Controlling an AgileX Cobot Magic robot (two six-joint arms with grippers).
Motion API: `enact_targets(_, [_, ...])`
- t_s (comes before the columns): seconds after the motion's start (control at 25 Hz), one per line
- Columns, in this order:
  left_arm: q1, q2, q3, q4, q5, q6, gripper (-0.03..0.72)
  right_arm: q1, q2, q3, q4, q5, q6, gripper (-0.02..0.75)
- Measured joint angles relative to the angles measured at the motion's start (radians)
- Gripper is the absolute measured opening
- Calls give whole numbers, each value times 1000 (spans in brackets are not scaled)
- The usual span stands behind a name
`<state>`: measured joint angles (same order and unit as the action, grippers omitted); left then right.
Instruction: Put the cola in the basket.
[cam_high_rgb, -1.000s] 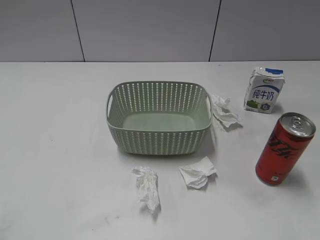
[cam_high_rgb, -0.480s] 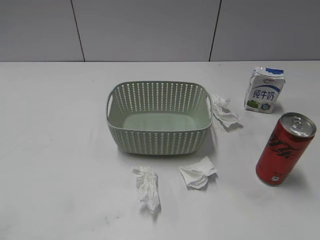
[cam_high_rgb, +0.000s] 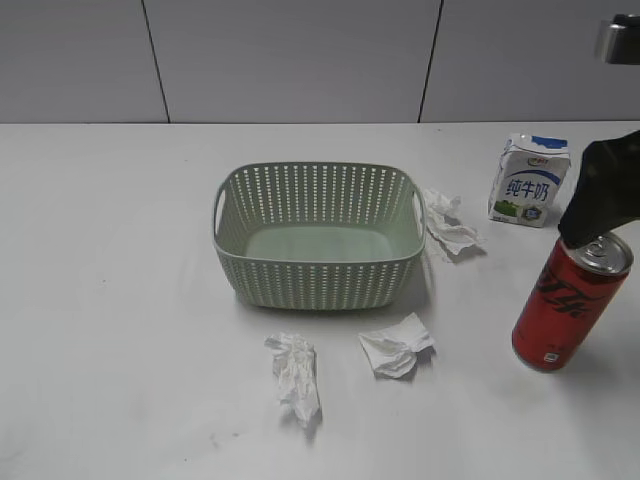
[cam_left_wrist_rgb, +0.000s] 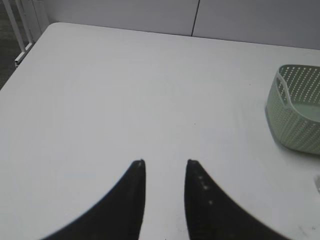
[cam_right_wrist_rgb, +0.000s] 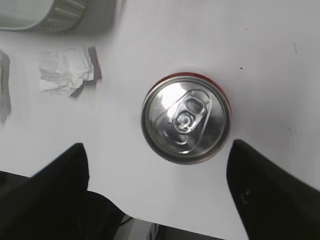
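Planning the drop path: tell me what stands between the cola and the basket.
Only a crumpled tissue beside the basket's right wall and another in front; both lie flat. The right gripper hangs open above the cola, nothing between.

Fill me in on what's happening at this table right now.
The right gripper hangs open directly above the cola, which stands upright on the table right of the basket, not yet gripped. The basket holds nothing. The left gripper sits idle over bare table, holding nothing. A milk carton and three crumpled tissues lie around the basket.
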<state>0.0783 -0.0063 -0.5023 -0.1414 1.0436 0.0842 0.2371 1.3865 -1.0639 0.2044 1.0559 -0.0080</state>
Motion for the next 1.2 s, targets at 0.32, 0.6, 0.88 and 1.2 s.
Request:
enact_targets(0.32, [0, 0, 0, 0, 0, 0, 217, 11, 127, -8, -57, -12, 64, 655])
enact_targets(0.6, [0, 0, 0, 0, 0, 0, 217, 11, 212, -9, -72, -40, 89, 653])
enact_targets(0.88, [0, 0, 0, 0, 0, 0, 217, 11, 287, -11, -61, -47, 91, 616])
enact_targets(1.2, [0, 0, 0, 0, 0, 0, 217, 11, 296, -17, -62, -34, 88, 524])
